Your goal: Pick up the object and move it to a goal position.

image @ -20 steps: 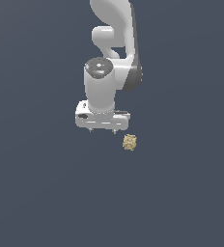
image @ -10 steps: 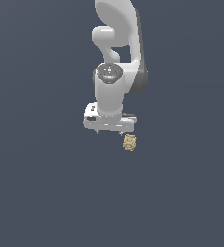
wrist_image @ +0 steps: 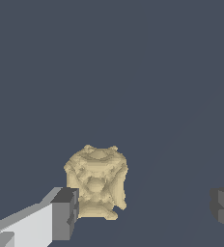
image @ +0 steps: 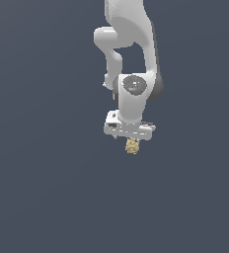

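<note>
**Not quite lined up over the little chunk**

So my gripper (image: 130, 137) has slid across toward the exterior view's right over the last second. A second ago the tan lumpy chunk (image: 132, 146) sat off to the lower right of my hand, clear of it; now it's at the centre of the frame, peeking out right under the hand.

In the wrist view my fingers (wrist_image: 65, 213) are spread wide with the chunk (wrist_image: 97, 182) low in the frame. It's hugging one finger pad, with a big gap to the other one, so I'm not centred yet. Nothing is pinched.

My read: approach is basically done, but I'd nudge sideways before closing, or that near finger might just shove it along the floor (image: 47, 188).
</note>
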Controlling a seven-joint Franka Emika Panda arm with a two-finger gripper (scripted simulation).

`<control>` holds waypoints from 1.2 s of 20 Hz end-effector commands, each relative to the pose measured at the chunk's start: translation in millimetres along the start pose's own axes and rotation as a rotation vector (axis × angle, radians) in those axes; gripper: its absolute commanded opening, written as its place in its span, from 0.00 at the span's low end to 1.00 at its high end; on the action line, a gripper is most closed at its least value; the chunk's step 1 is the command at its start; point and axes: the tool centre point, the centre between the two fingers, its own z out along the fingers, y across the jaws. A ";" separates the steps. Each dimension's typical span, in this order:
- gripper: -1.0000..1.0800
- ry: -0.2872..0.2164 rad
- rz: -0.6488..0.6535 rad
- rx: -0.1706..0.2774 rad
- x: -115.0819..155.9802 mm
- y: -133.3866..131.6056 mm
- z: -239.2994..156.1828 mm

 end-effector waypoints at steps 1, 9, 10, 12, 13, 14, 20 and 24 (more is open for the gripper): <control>0.96 0.003 0.019 0.004 -5.5 -13.5 8.0; 0.96 0.005 0.048 0.010 -15.6 -35.2 21.0; 0.96 0.006 0.049 0.010 -16.0 -35.8 21.4; 0.96 0.005 0.046 0.010 -15.8 -35.3 21.0; 0.96 0.005 0.046 0.010 -15.8 -35.3 21.3; 0.96 0.005 0.046 0.010 -15.8 -35.4 22.4; 0.96 0.005 0.048 0.010 -16.5 -35.6 42.6; 0.96 0.005 0.049 0.010 -17.1 -36.0 61.9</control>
